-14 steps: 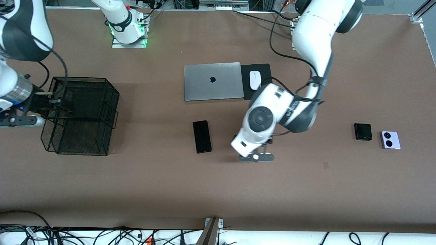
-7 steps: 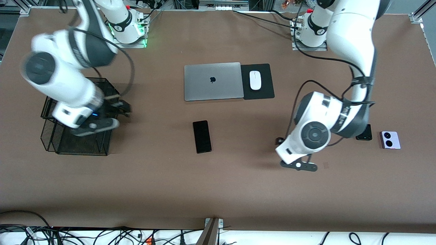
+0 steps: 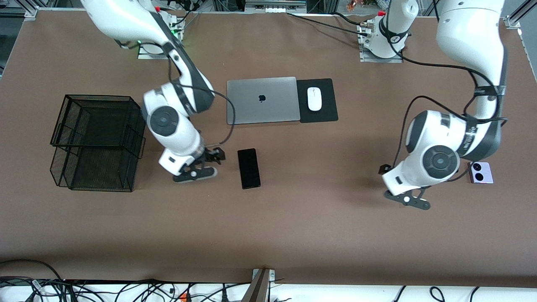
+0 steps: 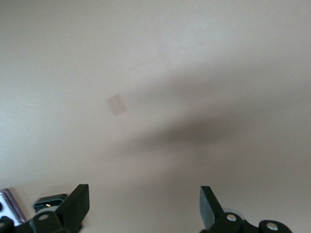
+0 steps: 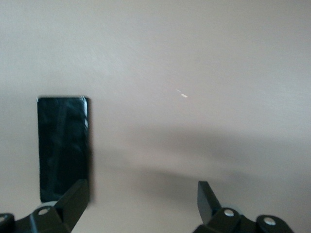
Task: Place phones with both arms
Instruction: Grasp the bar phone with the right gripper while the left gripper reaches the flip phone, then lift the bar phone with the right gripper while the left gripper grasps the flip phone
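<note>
Right gripper [image 3: 209, 161]: over bare worktop [image 3: 293, 235], at nine o'clock of the long black phone [image 3: 248, 168]; fingers spread wide, empty
Left gripper [image 3: 392, 178]: near the lavender-white phone [image 3: 481, 172]; fingers wide apart, empty; black flip phone [image 4: 50, 202] glimpsed in its wrist view
Risk: flat, glossy slabs lie flush on matte brown worktop; fingers may skid off thin edges
Mesh basket [image 3: 98, 142]: black wire, boxy
</note>
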